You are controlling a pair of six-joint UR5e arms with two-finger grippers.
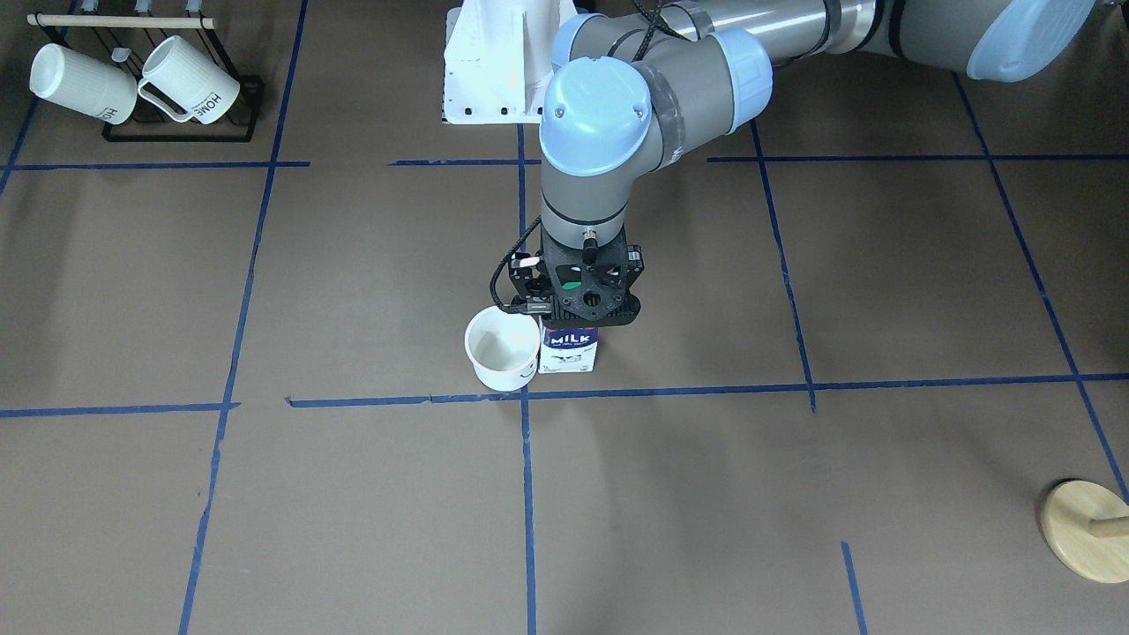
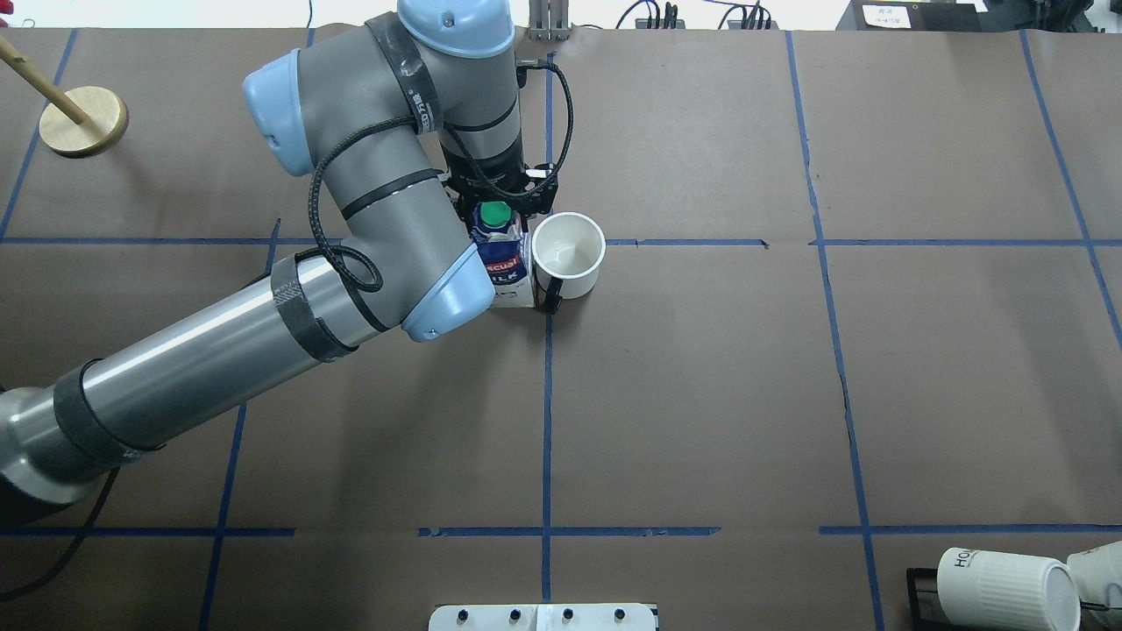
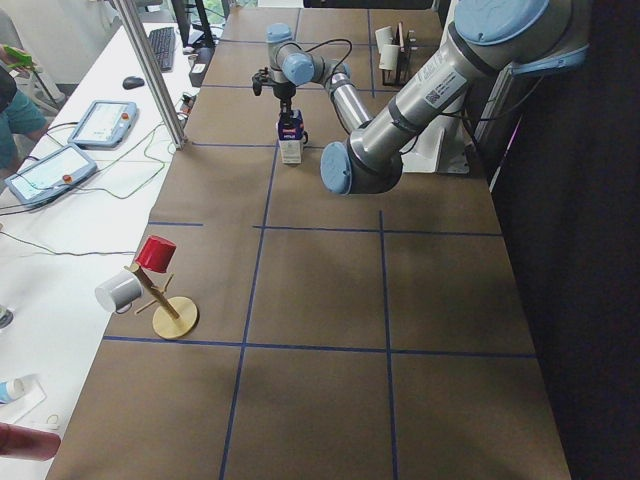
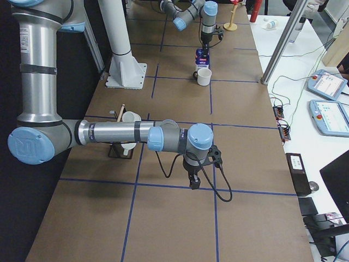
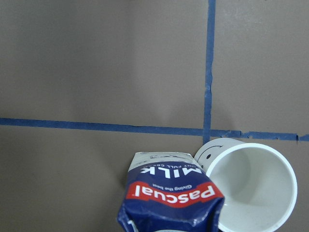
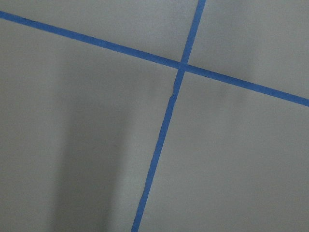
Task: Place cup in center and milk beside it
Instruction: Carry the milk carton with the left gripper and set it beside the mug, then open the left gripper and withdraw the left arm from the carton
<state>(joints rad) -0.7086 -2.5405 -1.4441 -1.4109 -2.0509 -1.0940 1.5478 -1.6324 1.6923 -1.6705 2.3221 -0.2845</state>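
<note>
The white cup (image 1: 503, 348) with a smiley face stands upright at the center crossing (image 1: 526, 395) of blue tape; it also shows in the overhead view (image 2: 568, 254) and the left wrist view (image 5: 251, 188). The dark blue milk (image 1: 569, 348) carton stands upright on the paper, touching the cup's side, green cap up (image 2: 493, 213). My left gripper (image 1: 582, 300) is straight above the carton and half open and opening at its top. My right gripper (image 4: 194, 183) hangs over bare paper far from both; I cannot tell whether it is open or shut.
A black rack with ribbed "HOME" mugs (image 1: 168, 84) stands at the table corner near the robot's right. A wooden peg stand (image 1: 1085, 529) sits at the far corner on the left side. The white robot base (image 1: 494, 62) is behind the center.
</note>
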